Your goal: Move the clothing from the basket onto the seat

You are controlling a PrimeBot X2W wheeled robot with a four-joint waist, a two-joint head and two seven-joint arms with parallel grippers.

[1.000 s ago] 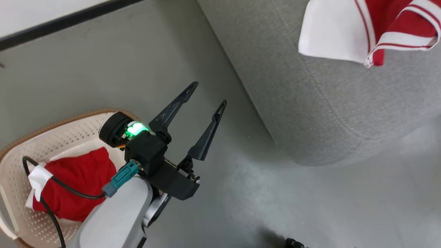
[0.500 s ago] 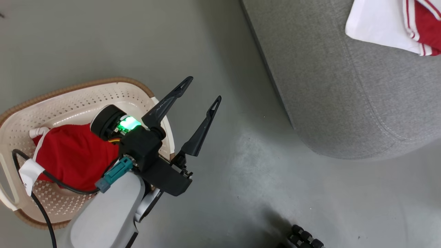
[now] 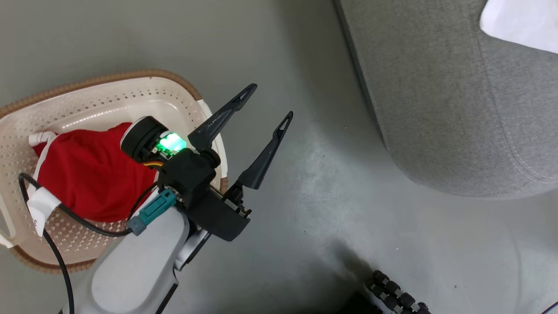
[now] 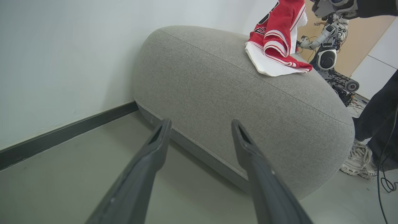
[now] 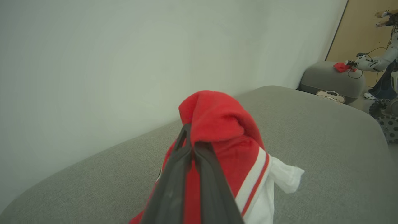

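Below, a smooth grey-green floor spans the middle of the head view. At the left edge the basket sits on it with a red garment bunched inside, partly behind the left gripper, whose jaws stand wide apart and empty just right of the basket's rim. At upper right the grey fabric seat curves down to the floor, with a white piece on top in the frame's corner. In the left wrist view a pale wall meets the floor at a dark skirting board, and a person's shoe stands by the seat at right. In the right wrist view the right gripper has its jaws clamped on a red jersey with striped trim, above the seat cushion.
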